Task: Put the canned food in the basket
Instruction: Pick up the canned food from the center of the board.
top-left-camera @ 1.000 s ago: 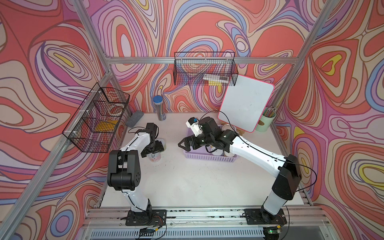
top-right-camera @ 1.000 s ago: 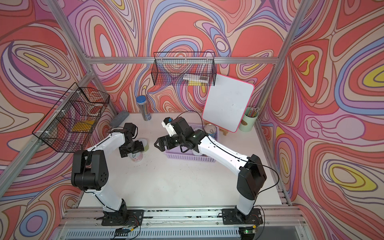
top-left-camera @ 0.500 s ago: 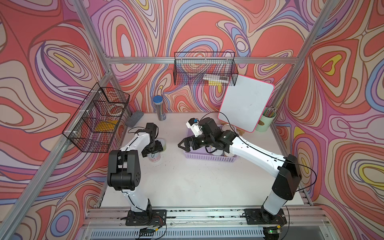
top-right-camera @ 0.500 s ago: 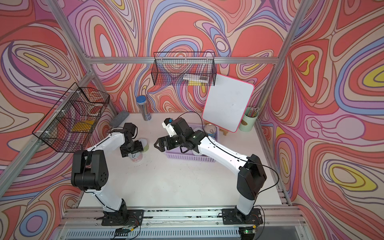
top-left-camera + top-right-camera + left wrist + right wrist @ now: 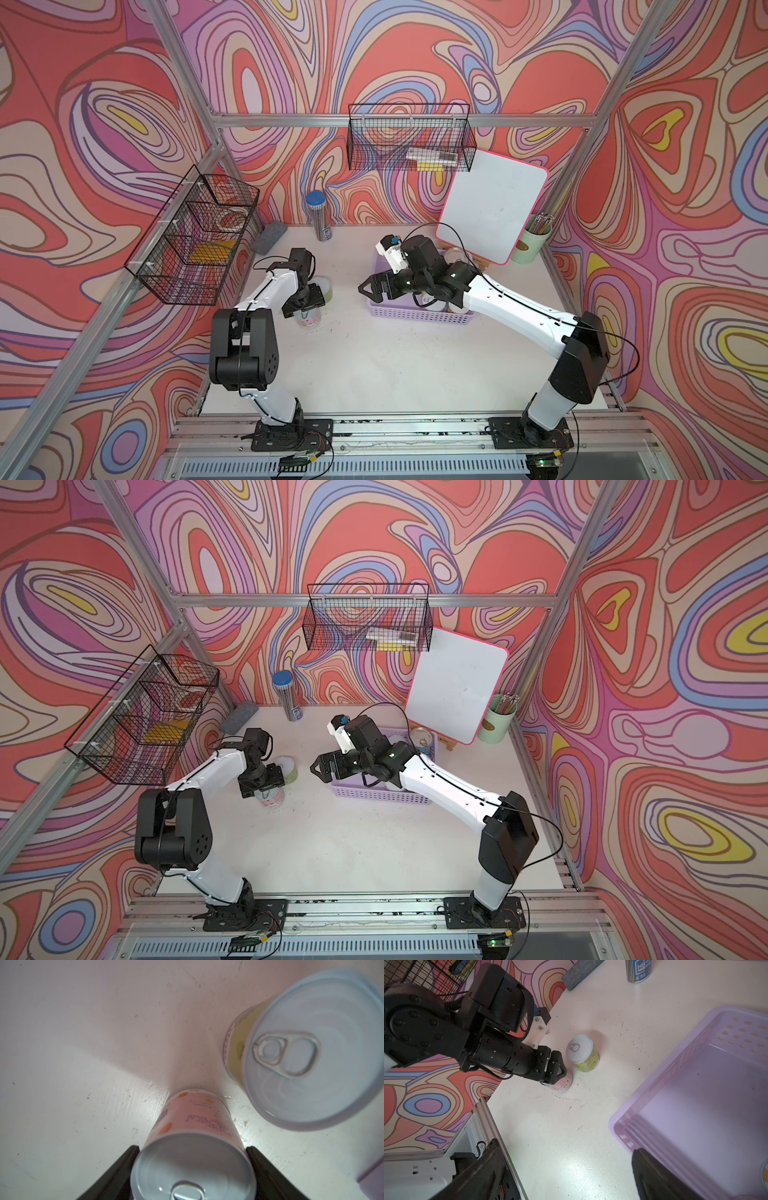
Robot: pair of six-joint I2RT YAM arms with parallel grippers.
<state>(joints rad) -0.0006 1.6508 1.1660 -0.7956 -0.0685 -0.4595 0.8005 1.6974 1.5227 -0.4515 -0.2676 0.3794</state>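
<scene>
Plainly, in both top views, the left fingers (image 5: 316, 297) are closed around an upright pink-labelled can (image 5: 311, 321) at the left of the worktop (image 5: 395, 365). A green-labelled can (image 5: 328, 287) stands just beyond it on the far side. The right fingers (image 5: 369, 286) stand wide apart and empty above the left end of the lavender basket (image 5: 415, 316), with other cans (image 5: 434, 305) in its right half. The left wrist view shows the left fingers (image 5: 116, 1172) pressing both sides of the pink-labelled can (image 5: 193, 1124) just under its lid, the green-labelled can (image 5: 311, 1053) close but apart. In the right wrist view, the lavender basket (image 5: 695, 1088) lies bare at its left end. Judging from this, the lift should go straight up before swinging right, so the can neither nudges its neighbour nor clips the basket rim. The right arm should clear that end first.
</scene>
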